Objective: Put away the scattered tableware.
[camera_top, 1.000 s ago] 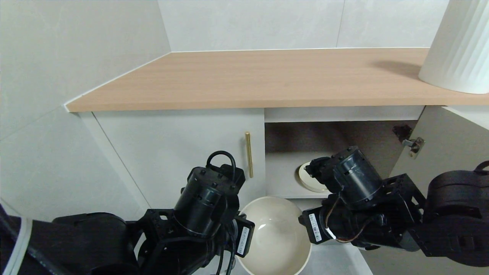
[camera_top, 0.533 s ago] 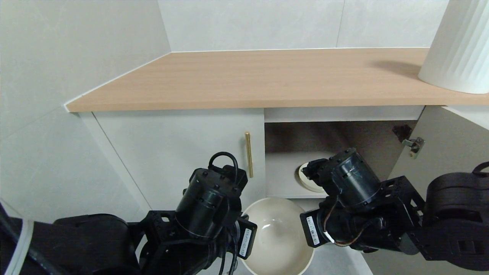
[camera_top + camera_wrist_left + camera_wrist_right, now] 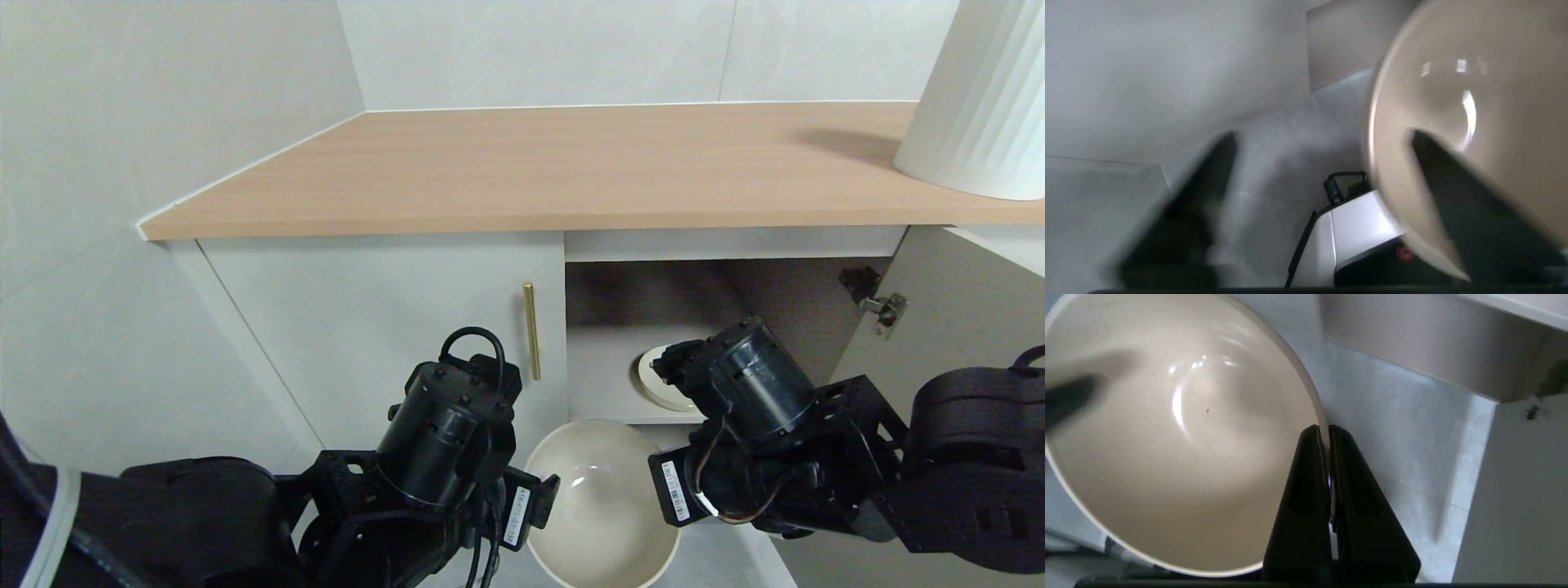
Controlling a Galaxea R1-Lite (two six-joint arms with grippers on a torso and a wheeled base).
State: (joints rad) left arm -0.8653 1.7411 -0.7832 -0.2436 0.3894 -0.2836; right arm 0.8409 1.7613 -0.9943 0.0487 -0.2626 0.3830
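A cream bowl (image 3: 600, 506) hangs low in front of the cabinet, between my two arms. My right gripper (image 3: 665, 490) is shut on its rim at the right side; in the right wrist view the gripper (image 3: 1327, 441) has both fingers pinching the rim of the bowl (image 3: 1192, 433). My left gripper (image 3: 535, 510) sits at the bowl's left edge. In the left wrist view that gripper (image 3: 1319, 143) stands open, fingers wide apart, one finger overlapping the bowl (image 3: 1478, 82). A cream plate (image 3: 657, 384) lies on the shelf inside the open cabinet, partly hidden by my right arm.
The cabinet's left door is closed, with a gold handle (image 3: 531, 331). Its right door (image 3: 939, 327) stands swung open. The wooden countertop (image 3: 571, 163) above carries a white ribbed vessel (image 3: 980, 98) at the far right. Walls close in on the left.
The bowl and my right gripper have drifted slightly right. My left gripper's finger now stands apart from the bowl's rim.
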